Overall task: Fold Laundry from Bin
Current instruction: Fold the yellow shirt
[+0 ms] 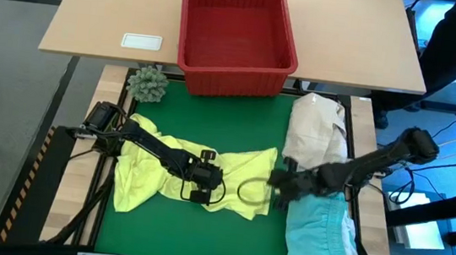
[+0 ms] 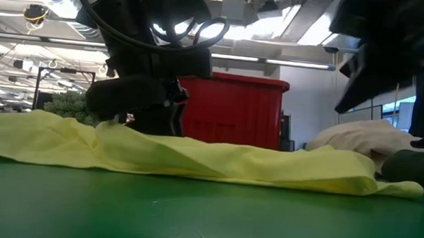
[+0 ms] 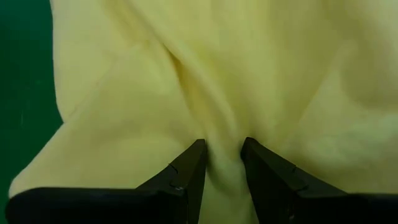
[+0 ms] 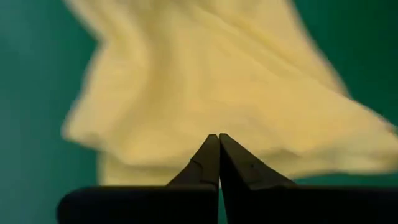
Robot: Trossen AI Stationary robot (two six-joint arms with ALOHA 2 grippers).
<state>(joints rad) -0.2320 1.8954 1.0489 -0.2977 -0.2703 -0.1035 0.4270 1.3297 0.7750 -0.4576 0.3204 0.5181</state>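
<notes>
— Two sets of jaws: how do they stand?
— Left gripper [image 3: 224, 155], partly apart, pinches a fold of the yellow garment [image 1: 155, 175] mid-worktop. Right gripper [image 4: 218, 140] is closed, empty, at the garment's 3 o'clock edge.
— Around them?
— Red bin [image 1: 236, 33] at 12 o'clock; cream bundle [image 1: 313, 128] and turquoise garment [image 1: 319, 235] at 3 to 4 o'clock.

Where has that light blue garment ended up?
From above, the light blue garment lies at the green mat's near-right corner, just below the cream-white bundle.
</notes>
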